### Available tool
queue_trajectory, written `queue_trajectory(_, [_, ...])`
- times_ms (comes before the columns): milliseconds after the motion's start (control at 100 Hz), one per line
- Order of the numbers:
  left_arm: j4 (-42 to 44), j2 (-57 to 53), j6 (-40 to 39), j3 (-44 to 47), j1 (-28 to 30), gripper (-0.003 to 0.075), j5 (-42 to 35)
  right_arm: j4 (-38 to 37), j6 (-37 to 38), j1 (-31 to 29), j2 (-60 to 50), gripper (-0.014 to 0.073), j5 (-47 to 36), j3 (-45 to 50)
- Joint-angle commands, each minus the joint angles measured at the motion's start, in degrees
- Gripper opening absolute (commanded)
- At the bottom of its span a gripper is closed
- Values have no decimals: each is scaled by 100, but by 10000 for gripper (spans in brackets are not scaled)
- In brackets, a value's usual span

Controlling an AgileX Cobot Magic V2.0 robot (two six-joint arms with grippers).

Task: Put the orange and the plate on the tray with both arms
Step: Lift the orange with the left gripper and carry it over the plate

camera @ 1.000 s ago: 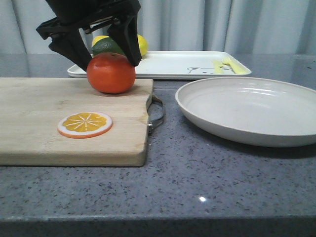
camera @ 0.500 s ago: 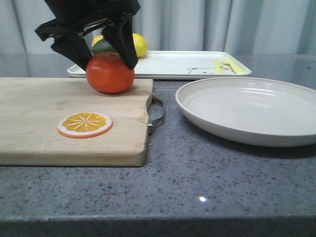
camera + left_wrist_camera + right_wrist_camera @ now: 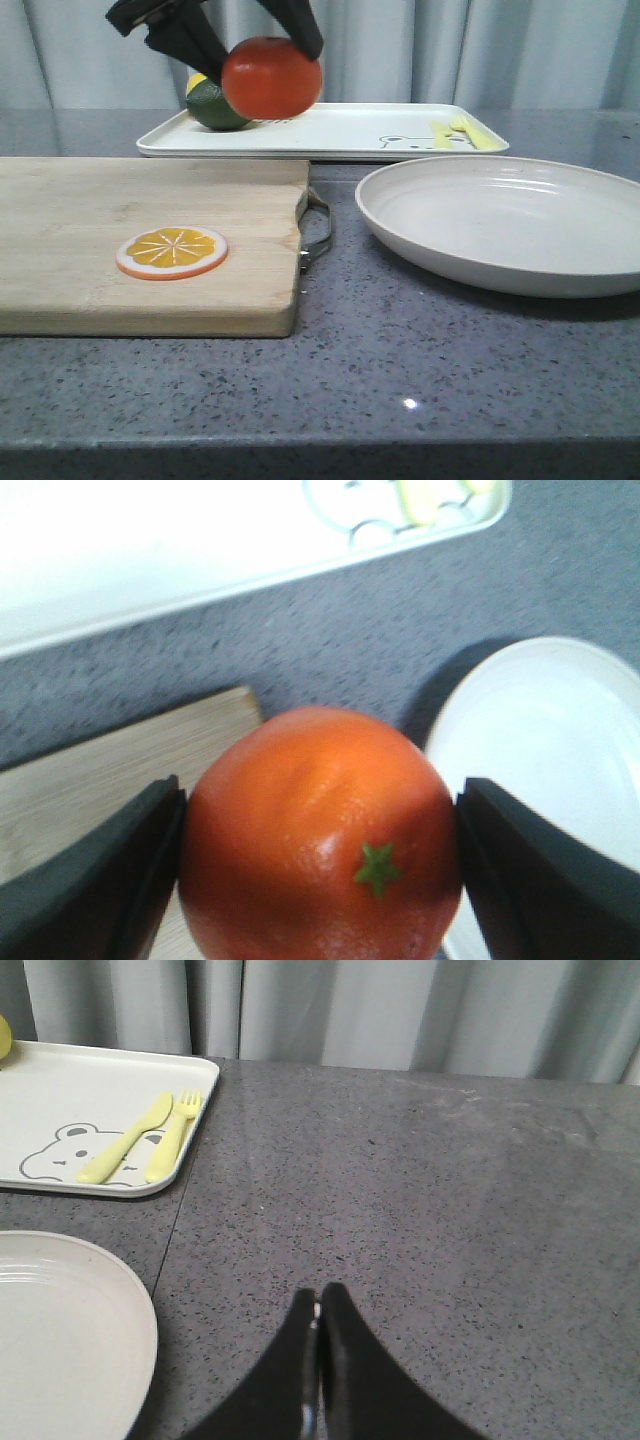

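My left gripper (image 3: 250,40) is shut on the orange (image 3: 271,77) and holds it in the air over the far right corner of the cutting board. In the left wrist view the orange (image 3: 318,835) fills the space between the two black fingers (image 3: 95,880), green stem star up. The white plate (image 3: 510,222) lies on the counter at the right, in front of the tray. My right gripper (image 3: 319,1305) is shut and empty above the bare counter, to the right of the plate (image 3: 60,1330) and the tray (image 3: 100,1110). It does not show in the front view.
A wooden cutting board (image 3: 90,230) with a metal handle (image 3: 318,230) lies at the left, an orange slice disc (image 3: 171,251) on it. A green avocado (image 3: 215,103) and a yellow lemon (image 3: 197,82) sit at the tray's left end. Curtains hang behind.
My left gripper has lifted the orange off the cutting board and carried it up and to the right, still short of the tray. The plate has not moved.
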Motion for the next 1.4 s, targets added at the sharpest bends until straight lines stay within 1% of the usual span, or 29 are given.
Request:
queue_trajectory(0, [-287, -243, 134, -304, -257, 324, -188, -43, -14, -48, 57, -66, -427, -224])
queue_trajectory(70, [-287, -243, 288, -347, -527, 325, -270, -43, -14, -48, 57, -66, -427, -224])
queue_trajectory(160, [-275, -185, 298, -440, -878, 325, -430, -43, -14, -48, 57, -66, -427, -224])
queue_trajectory(450, [-265, 581, 298, -963, -1783, 324, -467, -43, -14, -48, 57, -66, -427, -224])
queue_trajectory(560, [-265, 842, 298, -1028, -1907, 325, -565, -43, -14, -48, 57, -66, -427, -224])
queue_trajectory(750, [-243, 1127, 298, -1028, -1929, 325, -670, -43, -14, -48, 57, -66, -415, -224])
queue_trajectory(850, [10, 1127, 298, -1028, -1929, 328, -670, -43, -14, -48, 57, -66, -415, -224])
queue_trajectory(900, [35, 1127, 298, -1028, -1929, 347, -670, -43, -14, -48, 57, -66, -415, -224])
queue_trajectory(970, [50, 1127, 298, -1028, -1929, 408, -670, -43, -14, -48, 57, -66, -415, -224])
queue_trajectory(1040, [49, 1127, 298, -1028, -1929, 499, -670, -43, -14, -48, 57, -66, -415, -224])
queue_trajectory(1120, [49, 1127, 310, -1028, -1929, 622, -658, -43, -14, -48, 57, -66, -415, -224])
queue_trajectory(1170, [49, 1127, 310, -1028, -1929, 676, -617, -43, -14, -48, 57, -66, -415, -224])
queue_trajectory(1210, [49, 1127, 310, -1028, -1929, 695, -586, -43, -14, -48, 57, -66, -415, -224])
queue_trajectory(1390, [66, 1117, 310, -1385, -1879, 692, -147, -43, -14, -48, 57, -66, -415, -224])
